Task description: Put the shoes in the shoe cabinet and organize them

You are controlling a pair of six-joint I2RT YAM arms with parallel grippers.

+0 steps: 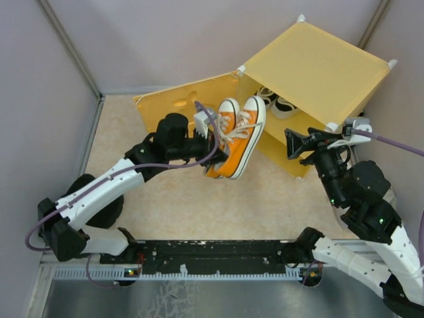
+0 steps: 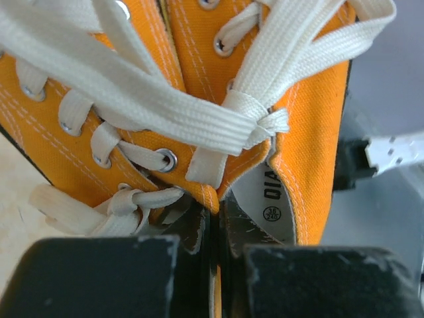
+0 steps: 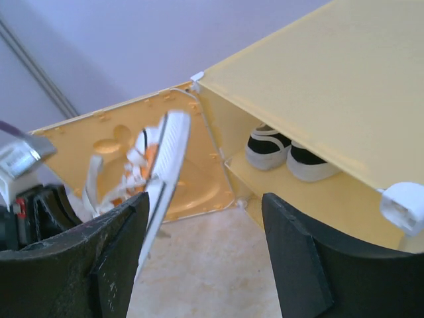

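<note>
Orange shoes [image 1: 238,140] beside open cabinet door [image 1: 173,101]

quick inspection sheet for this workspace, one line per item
surface: beige table
job's things: orange shoes held as a pair above the table; black-and-white shoes side by side inside the yellow cabinet; its door is open; off-white pair partly seen behind the right arm
clutter: nothing seen
grippers: left gripper shut on the orange shoes' inner collars; right gripper open and empty, near the cabinet front
cables: left purple cable runs along the left arm; right purple cable leads to the right wrist
surroundings: grey walls around the table
</note>
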